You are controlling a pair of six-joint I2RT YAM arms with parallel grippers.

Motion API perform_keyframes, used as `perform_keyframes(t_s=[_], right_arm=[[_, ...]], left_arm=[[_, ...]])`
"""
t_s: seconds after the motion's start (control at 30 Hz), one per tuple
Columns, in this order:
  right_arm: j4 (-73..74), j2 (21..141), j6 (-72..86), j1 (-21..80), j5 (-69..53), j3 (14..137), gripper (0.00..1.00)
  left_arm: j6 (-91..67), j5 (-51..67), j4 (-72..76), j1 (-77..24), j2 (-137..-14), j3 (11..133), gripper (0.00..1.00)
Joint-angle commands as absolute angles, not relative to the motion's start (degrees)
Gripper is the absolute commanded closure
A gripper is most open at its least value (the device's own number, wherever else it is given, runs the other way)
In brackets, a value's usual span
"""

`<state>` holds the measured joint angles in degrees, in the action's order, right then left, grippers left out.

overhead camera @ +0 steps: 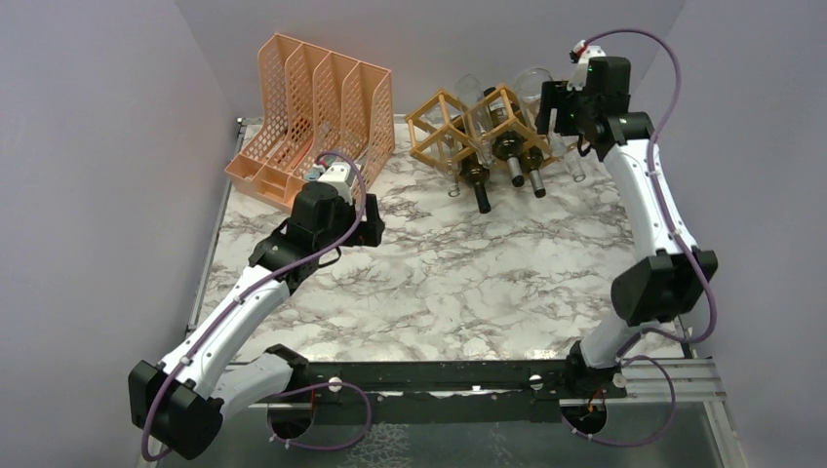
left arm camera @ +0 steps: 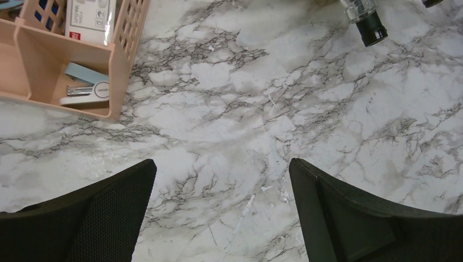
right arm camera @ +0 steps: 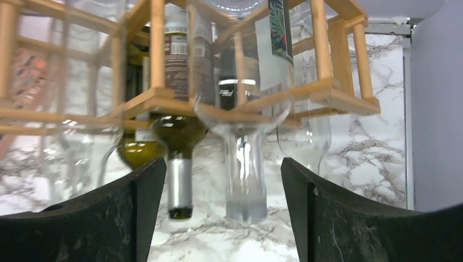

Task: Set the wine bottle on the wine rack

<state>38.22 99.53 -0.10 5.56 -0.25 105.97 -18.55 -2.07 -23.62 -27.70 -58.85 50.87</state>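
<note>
Bottle (right arm camera: 244, 158) in rack (right arm camera: 327, 93), beyond right fingers (right arm camera: 104, 218)

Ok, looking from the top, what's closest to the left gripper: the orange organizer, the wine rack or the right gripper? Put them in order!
From the left gripper, in the top view:
1. Organizer: just beyond it, at the table's far left.
2. Wine rack: at the far side, to its right.
3. Right gripper: past the rack, at the rack's right end.

We see plain pale-lilac walls (overhead camera: 98, 146) on 3 sides, w/ a white-grey marble-look tabletop (overhead camera: 458, 283) btwn them, a black rail (overhead camera: 439, 375) along its near edge, and soft even light w/ faint glare up front.
</note>
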Motion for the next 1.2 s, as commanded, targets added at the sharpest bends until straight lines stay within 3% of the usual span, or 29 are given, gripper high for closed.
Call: perform_keyframes(t_s=[0.0,0.2,0.43,0.63,0.83,1.17], right_arm=[[33.3,87.4,5.9,5.9,-0.4,98.3,0.2],[27.0,68.7,15.8,5.9,-9.9,77.8,0.19],[27.9,50.0,24.2,5.8,-1.9,61.1,0.17],[40.5,43.4,25.0,5.9,3.6,59.2,0.18],[42.5,33.0,23.6,5.9,6.5,60.3,0.17],[47.6,30.9,22.4,5.9,7.1,67.5,0.14]], left_arm=[[-16.2,-5.1,-21.1,-27.3,-54.9,53.8,0.01],[-12.8,-8.8,-21.3,-27.4,-50.3,55.5,0.01],[-9.5,-11.9,-23.4,-27.4,-46.3,59.9,0.01],[-7.8,-14.3,-26.5,-27.4,-43.9,65.2,0.01],[-6.9,-16.9,-29.6,-27.4,-41.4,69.0,0.01],[-7.5,-17.7,-33.6,-27.4,-38.7,71.4,0.01]])
